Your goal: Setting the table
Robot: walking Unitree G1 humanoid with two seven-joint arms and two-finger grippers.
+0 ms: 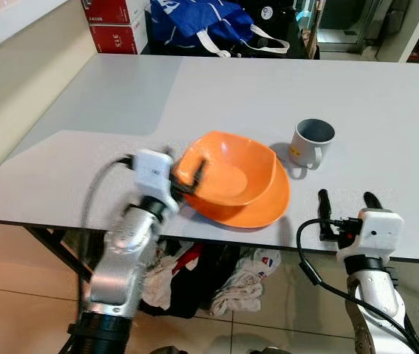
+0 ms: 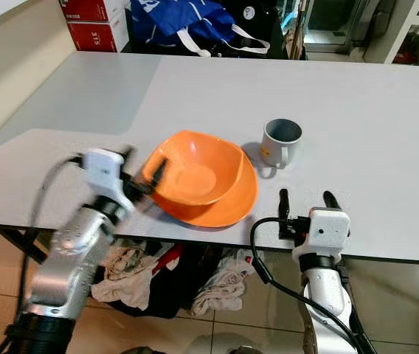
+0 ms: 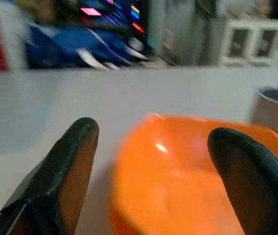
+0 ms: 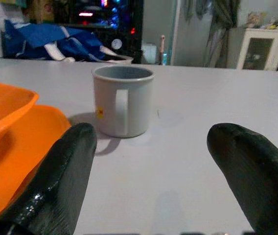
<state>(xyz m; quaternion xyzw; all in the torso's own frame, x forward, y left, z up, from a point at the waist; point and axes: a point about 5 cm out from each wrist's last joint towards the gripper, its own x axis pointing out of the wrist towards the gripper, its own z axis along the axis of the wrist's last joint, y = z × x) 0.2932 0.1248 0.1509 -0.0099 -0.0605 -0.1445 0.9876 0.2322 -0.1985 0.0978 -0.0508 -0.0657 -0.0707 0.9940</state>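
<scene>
On a white table [image 1: 386, 125], the left gripper [image 1: 184, 177], fingers apart, is at the orange bowl [image 1: 228, 173] tilted on an orange plate [image 1: 268, 206]; backing away from the bowl looks next, while the right gripper [image 1: 346, 200], also spread, waits near a grey mug [image 1: 311, 142].

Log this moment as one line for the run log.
left gripper: open at orange bowl rim | bowl tilted on orange plate | right gripper: open, facing grey mug

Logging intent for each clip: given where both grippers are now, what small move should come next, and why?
Probably ease the left gripper back, still open, from the orange bowl's near rim. Its fingers are open at that rim, and the bowl sits tilted on the orange plate. The right gripper waits open at the table edge, facing the grey mug.
</scene>
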